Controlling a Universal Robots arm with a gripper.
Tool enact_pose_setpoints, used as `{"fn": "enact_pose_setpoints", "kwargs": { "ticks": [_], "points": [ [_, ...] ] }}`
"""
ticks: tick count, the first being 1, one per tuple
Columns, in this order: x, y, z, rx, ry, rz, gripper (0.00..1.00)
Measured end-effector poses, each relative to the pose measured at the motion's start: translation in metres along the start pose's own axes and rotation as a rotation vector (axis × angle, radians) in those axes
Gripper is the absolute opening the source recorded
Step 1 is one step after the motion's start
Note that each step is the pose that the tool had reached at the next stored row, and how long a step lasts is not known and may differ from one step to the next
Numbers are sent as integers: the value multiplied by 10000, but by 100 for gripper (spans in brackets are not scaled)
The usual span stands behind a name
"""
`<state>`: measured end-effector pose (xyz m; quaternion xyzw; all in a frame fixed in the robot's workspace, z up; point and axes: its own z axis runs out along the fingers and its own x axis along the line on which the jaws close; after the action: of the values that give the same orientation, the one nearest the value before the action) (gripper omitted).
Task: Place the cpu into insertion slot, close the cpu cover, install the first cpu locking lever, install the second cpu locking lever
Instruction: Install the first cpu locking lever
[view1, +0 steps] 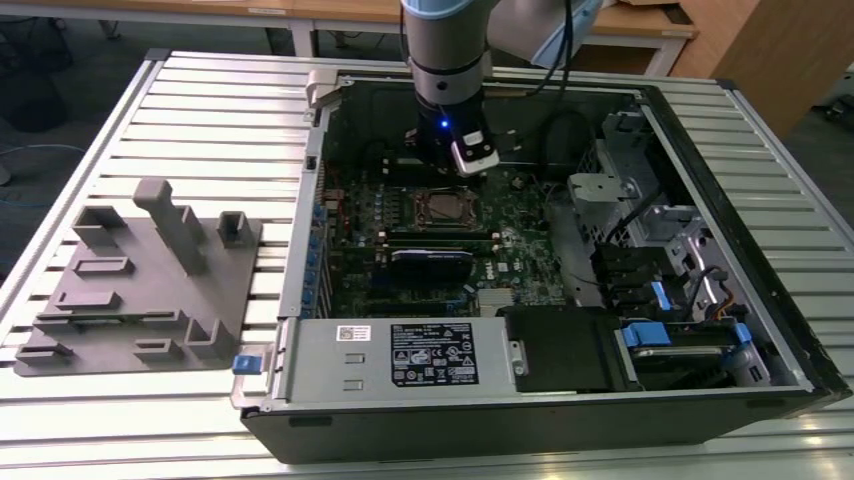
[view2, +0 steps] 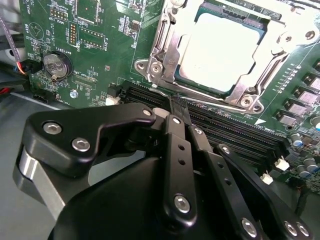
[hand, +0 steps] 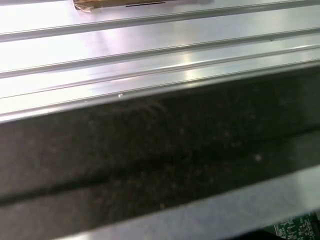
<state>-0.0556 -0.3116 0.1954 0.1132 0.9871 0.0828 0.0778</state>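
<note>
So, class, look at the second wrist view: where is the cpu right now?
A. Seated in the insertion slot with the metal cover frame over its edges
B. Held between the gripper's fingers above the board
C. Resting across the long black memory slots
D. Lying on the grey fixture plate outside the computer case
A: in the second wrist view the cpu sits in the insertion slot, with the cpu cover framing its edges.
</note>
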Motion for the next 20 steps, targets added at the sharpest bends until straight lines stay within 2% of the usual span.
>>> {"fn": "enact_pose_setpoints", "kwargs": {
  "ticks": [10,17,20],
  "points": [
    [-1,-9,4,-9,-33,-5,11],
    [-7,0,-40,-14,-37,-4,11],
    [-8,-6,-42,-24,-85,-12,11]
  ]
}}
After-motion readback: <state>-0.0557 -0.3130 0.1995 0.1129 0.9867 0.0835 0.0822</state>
